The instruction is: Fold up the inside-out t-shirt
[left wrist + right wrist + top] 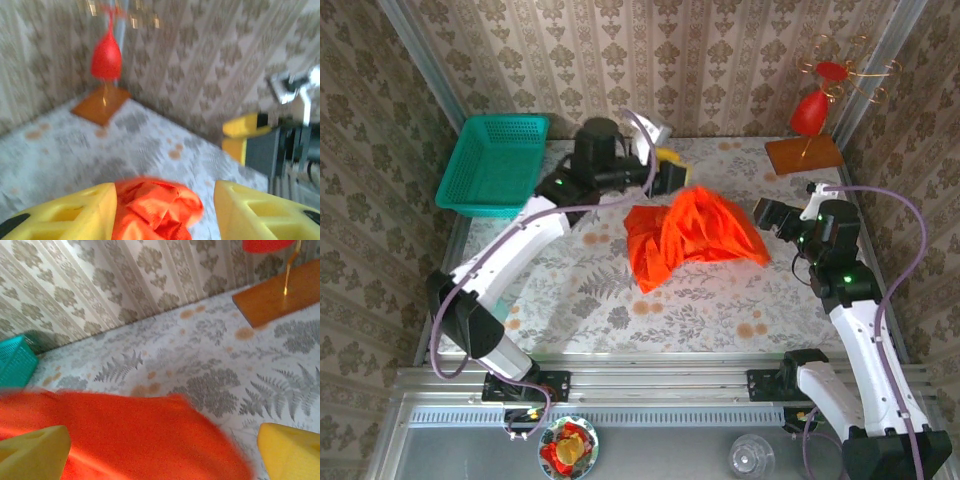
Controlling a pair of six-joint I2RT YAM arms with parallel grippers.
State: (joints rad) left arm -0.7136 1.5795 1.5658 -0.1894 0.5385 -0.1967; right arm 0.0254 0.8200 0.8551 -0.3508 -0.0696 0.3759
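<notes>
The inside-out t-shirt (692,236) lies crumpled in a bright orange heap at the middle of the flower-patterned table (580,285). My left gripper (670,172) hovers at the heap's far edge. In the left wrist view its yellow fingers (75,212) stand wide apart, with a bunched fold of the t-shirt (157,205) low between them; the left gripper (165,200) is open. My right gripper (768,215) sits at the heap's right edge. In the right wrist view the right gripper (165,450) is open too, with smooth orange t-shirt cloth (125,435) spread between its fingers (35,452).
A teal basket (492,163) stands at the back left. A red glossy ornament (810,110) on a wooden base (804,153) stands at the back right, close to the right arm. Wallpapered walls close in the table on three sides. A plate (568,447) sits below the rail.
</notes>
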